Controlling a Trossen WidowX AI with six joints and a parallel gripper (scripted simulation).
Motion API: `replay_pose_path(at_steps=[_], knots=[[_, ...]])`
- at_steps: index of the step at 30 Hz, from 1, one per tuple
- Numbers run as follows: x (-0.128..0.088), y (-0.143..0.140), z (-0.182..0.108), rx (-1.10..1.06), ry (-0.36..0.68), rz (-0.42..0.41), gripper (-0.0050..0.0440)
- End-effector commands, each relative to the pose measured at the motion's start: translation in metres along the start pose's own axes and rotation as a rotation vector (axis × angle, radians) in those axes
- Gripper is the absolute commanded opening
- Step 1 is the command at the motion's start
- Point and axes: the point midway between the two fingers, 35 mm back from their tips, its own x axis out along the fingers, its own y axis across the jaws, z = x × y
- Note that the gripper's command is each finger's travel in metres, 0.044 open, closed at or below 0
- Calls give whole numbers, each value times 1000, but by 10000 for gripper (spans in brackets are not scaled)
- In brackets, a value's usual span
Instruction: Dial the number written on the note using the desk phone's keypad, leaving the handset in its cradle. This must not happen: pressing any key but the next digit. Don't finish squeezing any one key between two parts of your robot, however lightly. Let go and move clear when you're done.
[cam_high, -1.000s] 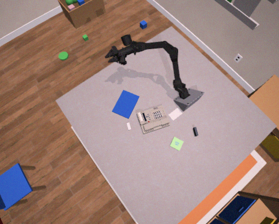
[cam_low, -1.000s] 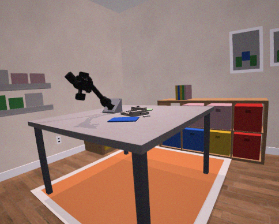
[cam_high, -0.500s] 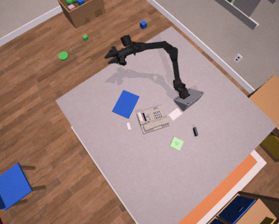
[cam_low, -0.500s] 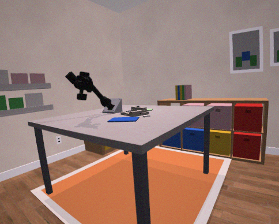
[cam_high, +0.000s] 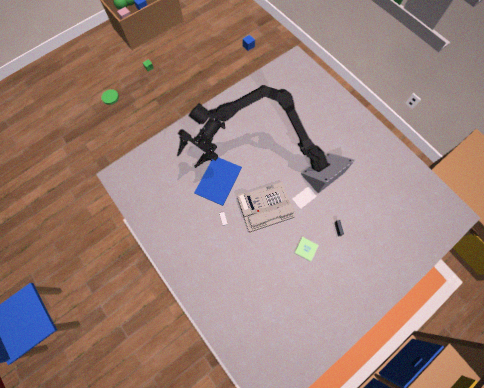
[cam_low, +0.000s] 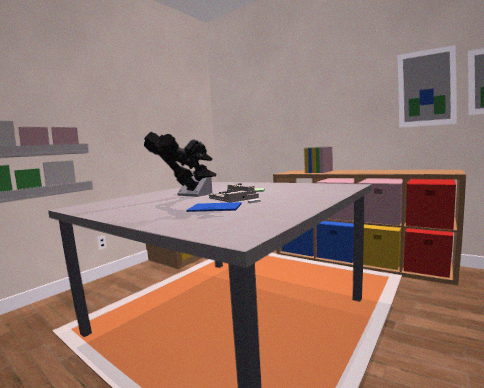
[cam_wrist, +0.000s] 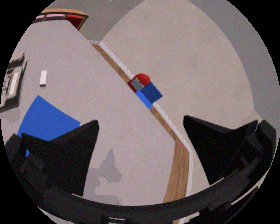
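The beige desk phone (cam_high: 265, 205) lies in the middle of the grey table, its keypad (cam_high: 273, 198) facing up and the handset (cam_high: 245, 202) in its cradle on the left. A green note (cam_high: 306, 248) lies in front of it to the right. My gripper (cam_high: 194, 151) is open and empty, above the far corner of a blue sheet (cam_high: 218, 181), well left of the phone. In the wrist view both fingertips frame the table's edge, with the blue sheet (cam_wrist: 44, 121) at the left and the phone's edge (cam_wrist: 13, 81) at the far left.
A white card (cam_high: 304, 197) lies right of the phone, a small white block (cam_high: 223, 218) to its left, and a black block (cam_high: 339, 227) to the right. The arm's base (cam_high: 327, 171) stands behind the phone. A blue chair (cam_high: 22, 322) stands on the floor.
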Motion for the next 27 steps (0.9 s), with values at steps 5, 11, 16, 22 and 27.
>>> replay_pose_path(at_steps=[5, 11, 16, 22, 27], knots=[[73, 70, 73, 396, -35, 292, 440], [104, 128, 132, 643, 39, 499, 440], [113, 159, 162, 789, 118, 594, 440], [119, 234, 227, 937, 329, 768, 440], [112, 286, 267, 1026, 525, 828, 440]])
